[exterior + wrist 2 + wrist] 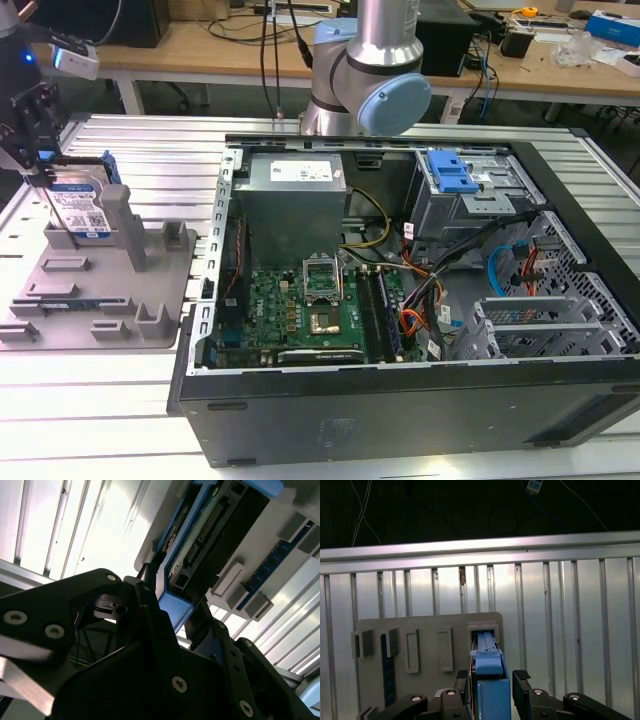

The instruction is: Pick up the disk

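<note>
The jaws are set astride the disk [489,680], one finger [521,679] on each side of its blue rail; whether it is clamped cannot be told. The disk is stood upright in the grey holder [120,310] on the desk [150,150], toward the exterior view's left of the case [400,420].

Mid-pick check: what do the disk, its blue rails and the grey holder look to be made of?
The disk: probably a metal body, going by its silver edge, under a glossy white-and-blue label. Its blue rails: likely moulded plastic, with an even, slightly shiny colour. The grey holder: looks like matte plastic, uniform grey with blocky slots.
</note>
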Available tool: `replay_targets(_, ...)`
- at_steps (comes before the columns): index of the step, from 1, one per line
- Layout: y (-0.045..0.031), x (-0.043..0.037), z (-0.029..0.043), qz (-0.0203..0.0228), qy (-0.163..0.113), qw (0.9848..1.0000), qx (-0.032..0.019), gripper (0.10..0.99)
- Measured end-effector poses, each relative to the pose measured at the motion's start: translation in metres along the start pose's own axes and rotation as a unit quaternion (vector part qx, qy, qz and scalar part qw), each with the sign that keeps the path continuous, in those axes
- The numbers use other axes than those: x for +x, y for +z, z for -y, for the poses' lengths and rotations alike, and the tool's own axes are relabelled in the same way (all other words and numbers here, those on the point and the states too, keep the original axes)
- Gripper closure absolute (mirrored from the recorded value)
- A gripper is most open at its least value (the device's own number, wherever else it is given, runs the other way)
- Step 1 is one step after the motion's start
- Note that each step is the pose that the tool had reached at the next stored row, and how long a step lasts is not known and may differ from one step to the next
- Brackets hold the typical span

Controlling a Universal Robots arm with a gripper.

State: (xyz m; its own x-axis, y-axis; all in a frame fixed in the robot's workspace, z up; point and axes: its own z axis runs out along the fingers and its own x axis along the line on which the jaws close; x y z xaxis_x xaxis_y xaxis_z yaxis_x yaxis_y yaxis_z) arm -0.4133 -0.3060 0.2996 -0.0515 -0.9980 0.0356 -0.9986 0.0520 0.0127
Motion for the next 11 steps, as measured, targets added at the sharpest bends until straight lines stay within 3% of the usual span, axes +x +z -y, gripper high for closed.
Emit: replay_targets(11,0.0029,-0.0001,-0.0003,0.0000,0.000,1.0000,0.0000,0.604)
